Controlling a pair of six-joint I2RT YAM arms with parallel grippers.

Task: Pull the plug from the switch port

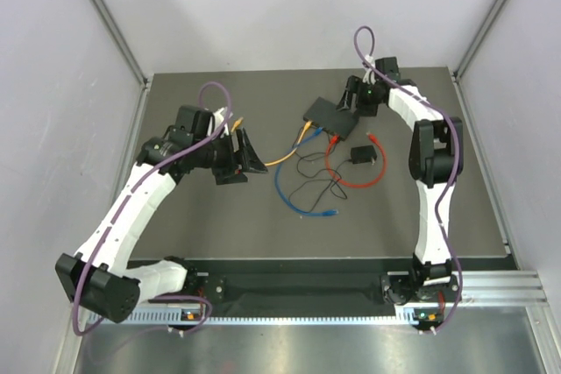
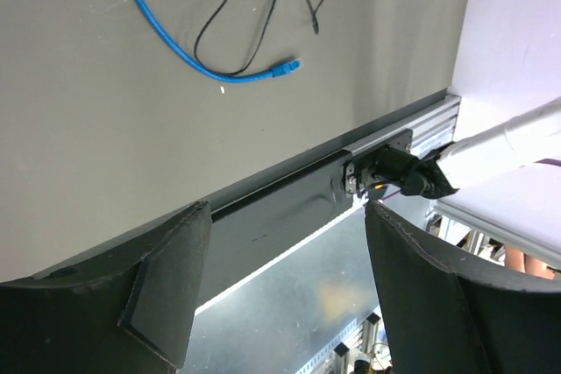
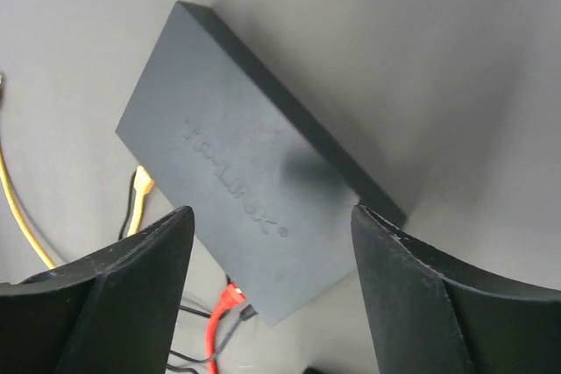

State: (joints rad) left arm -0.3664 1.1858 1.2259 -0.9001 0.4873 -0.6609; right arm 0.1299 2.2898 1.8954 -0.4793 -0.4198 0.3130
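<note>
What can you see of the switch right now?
The switch is a flat, matte-black, plastic-looking rectangular box with TP-LINK lettering on top, lying flat and skewed on the grey table. A yellow cable, a blue cable and a red cable run to its port edge. The right gripper hangs open over it; no contact shows.

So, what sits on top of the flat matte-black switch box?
Nothing rests on the switch; only embossed lettering marks its top. The open right gripper points at it. Underneath is covered.
</note>
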